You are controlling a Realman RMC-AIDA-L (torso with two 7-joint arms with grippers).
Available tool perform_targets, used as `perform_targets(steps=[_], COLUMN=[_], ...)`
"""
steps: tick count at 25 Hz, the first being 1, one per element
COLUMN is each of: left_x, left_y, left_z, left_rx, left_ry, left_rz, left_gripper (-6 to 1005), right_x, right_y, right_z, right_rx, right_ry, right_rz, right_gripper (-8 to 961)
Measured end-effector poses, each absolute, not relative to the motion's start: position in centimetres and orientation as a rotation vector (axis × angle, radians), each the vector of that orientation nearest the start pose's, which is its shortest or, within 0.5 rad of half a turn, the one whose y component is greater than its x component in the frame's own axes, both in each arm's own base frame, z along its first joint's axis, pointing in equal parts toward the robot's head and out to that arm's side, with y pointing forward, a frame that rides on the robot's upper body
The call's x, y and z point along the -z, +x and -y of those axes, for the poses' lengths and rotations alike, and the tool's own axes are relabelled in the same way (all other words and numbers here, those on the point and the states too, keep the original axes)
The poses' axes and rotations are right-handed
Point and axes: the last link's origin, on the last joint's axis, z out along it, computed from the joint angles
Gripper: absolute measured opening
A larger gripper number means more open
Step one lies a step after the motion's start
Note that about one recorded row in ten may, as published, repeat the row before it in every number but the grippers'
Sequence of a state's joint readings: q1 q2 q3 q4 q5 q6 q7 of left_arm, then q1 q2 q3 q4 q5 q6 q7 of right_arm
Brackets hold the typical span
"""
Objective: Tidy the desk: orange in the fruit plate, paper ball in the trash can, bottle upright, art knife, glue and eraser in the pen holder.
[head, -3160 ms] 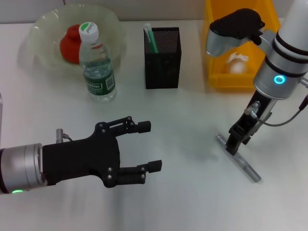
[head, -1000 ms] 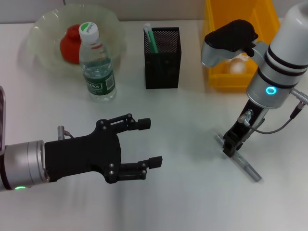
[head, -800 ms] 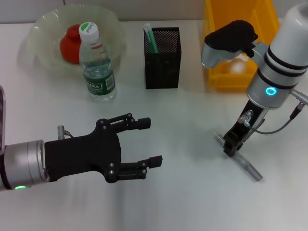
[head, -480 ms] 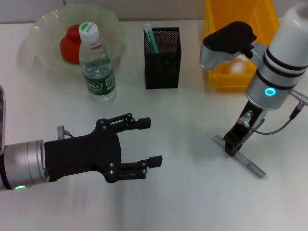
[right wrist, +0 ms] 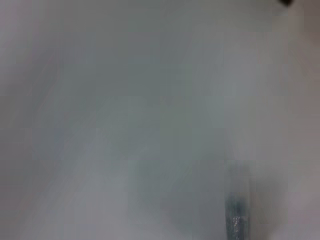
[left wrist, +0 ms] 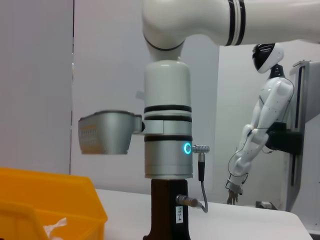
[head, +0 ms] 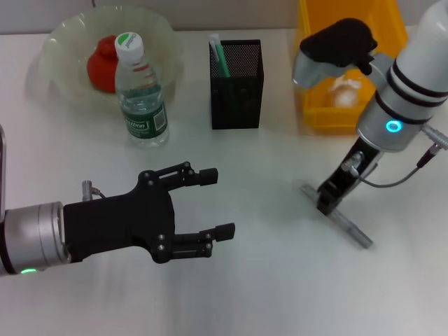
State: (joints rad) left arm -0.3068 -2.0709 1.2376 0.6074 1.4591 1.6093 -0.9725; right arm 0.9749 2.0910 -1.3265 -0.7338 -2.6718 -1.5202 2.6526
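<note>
A: White desk, grey wall behind it. Right gripper (head: 327, 201) first: fingers down on the glue (head: 337, 215), clenched around it near its end toward the left arm?

B: Looks clamped on it in the head view, yes. Stick runs diagonally out from the fingertips, long end toward the desk's near right. Can't tell if it's lifted or touching the surface.

A: Right wrist view?

B: Mostly blur. Only the speckled grey tip of the glue (right wrist: 237, 210) shows, no fingers. Head view is the one giving the grip.

A: Left gripper (head: 215, 204)?

B: Fingers spread, nothing between them, hovering well above the desk at the near left, well apart from the glue.

A: Left wrist view adds what?

B: Side look at the right arm's white column with its lit ring, plus the trash can (left wrist: 75, 200) corner with the paper ball (left wrist: 57, 226) inside.

A: Rest, from the head view?

B: Trash can at back right. Pen holder (head: 236, 84) at back centre with the art knife (head: 220, 57) standing in it. Bottle (head: 141, 94) upright just in front of the fruit plate (head: 63, 38), orange (head: 103, 63) in the plate. Eraser not seen.
</note>
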Motion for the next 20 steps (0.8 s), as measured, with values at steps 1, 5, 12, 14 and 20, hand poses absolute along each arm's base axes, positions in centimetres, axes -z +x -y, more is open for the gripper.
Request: perform_targets(steps=[1,5,12,14,20], left_x=[3.9,3.9,3.9,3.9,3.9], left_y=[-25.3,-25.3,-25.4,-25.4,-25.4], left_z=[-25.8,-25.8,-25.9,-26.0,-26.1], left_rx=[0.999,0.999,1.0,0.993,0.987], left_ry=[-2.778,-2.778,-2.776,-2.772,-2.771], left_rz=[0.203,0.203,0.203,0.205,0.205], left_gripper=[813,813,813,813,813], right_x=[5.1,4.3,2.1,1.1,-1.0], right_y=[17.6,17.6,17.0,16.9,18.0], right_z=[-37.6,-37.4,-36.6,-36.5,-36.7], right_rx=[0.768,0.644,0.176,-0.036,-0.63], right_ry=[-2.601,-2.632,-2.753,-2.776,-2.727], right_rz=[-1.191,-1.182,-1.091,-1.054,-0.959], right_gripper=[137,135,136,135,131])
